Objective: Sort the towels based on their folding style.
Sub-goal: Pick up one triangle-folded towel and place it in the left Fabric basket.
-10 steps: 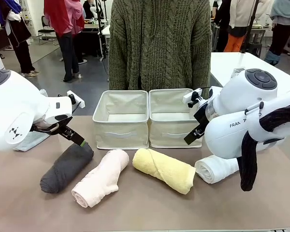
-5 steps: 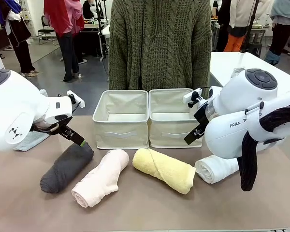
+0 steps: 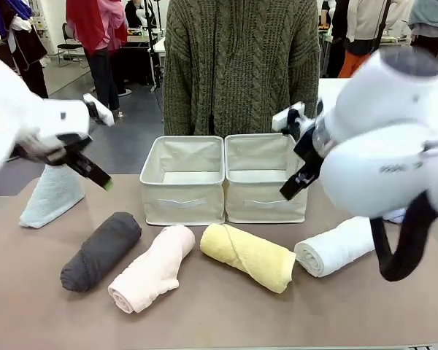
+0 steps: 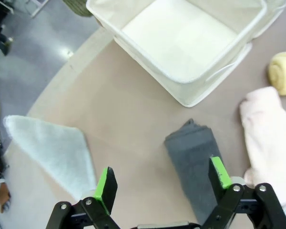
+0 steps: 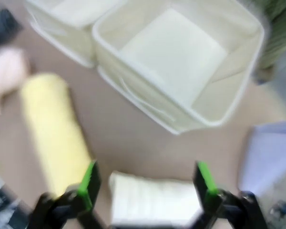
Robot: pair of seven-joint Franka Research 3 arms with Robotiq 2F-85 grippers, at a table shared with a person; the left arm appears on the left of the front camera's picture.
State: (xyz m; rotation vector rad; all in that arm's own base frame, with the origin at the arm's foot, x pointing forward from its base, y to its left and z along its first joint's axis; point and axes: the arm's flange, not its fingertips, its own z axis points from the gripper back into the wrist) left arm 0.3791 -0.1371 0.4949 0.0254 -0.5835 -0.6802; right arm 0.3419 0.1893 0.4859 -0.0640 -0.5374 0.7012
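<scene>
L arm (image 3: pixel 29 120), R arm (image 3: pixel 387 146) higher; L fingers (image 3: pixel 91 171) clear of dark grey roll (image 3: pixel 101 251).

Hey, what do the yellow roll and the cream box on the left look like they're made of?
Yellow roll: likely terry cloth, matte, with a fuzzy nap and soft rounded folds. Left cream box: seemingly woven fabric over stiffeners, matte; straight walls, a sewn rim and a fabric handle strip.

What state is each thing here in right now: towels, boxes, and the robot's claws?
dark grey towel: rolled, on table
pale pink towel: rolled, on table
yellow towel: rolled, on table
white towel: rolled, on table
pale teal towel: pointed cone, on table
light blue towel: mostly hidden
left bin: empty
right bin: empty
left gripper: open, empty
right gripper: open, empty
</scene>
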